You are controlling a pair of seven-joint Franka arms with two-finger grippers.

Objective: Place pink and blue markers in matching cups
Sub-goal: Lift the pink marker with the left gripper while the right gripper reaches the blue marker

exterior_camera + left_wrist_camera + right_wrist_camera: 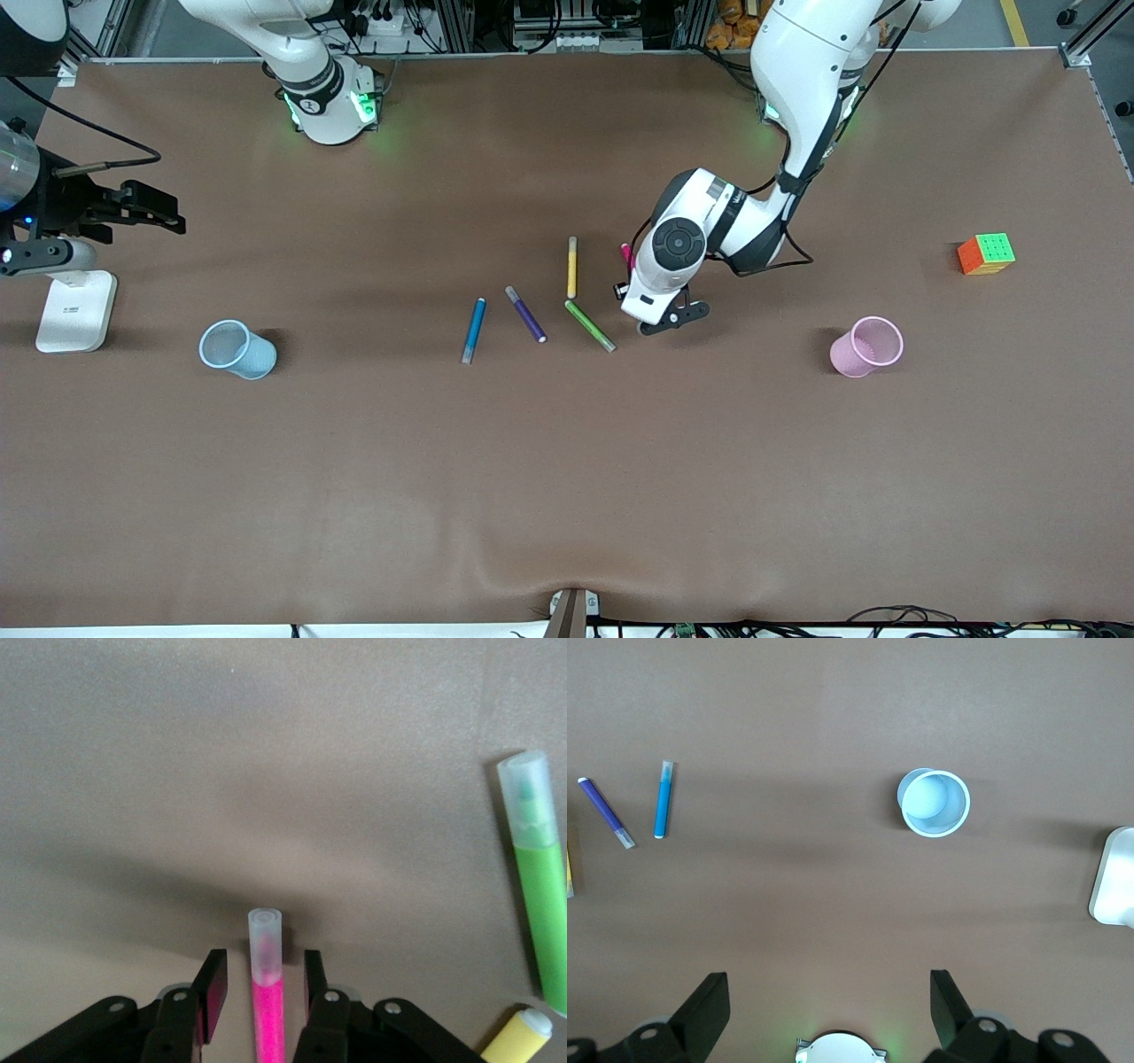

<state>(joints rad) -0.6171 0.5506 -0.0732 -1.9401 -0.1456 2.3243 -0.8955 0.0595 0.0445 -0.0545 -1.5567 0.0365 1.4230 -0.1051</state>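
Both cups are upright on the table and hold nothing: the pink cup [866,346] toward the left arm's end, the blue cup [236,349] toward the right arm's end. Taking the blue marker [474,330] as the landmark, the blue cup sits about level with it. The pink marker [267,992] lies farther from the camera than the blue marker, between the open fingers of the left gripper [263,994], not clamped. The right gripper [829,1001] waits, jaws wide apart, near the blue cup.

Green pen [590,325] and yellow pen [572,267] close beside the pink marker [267,1010].
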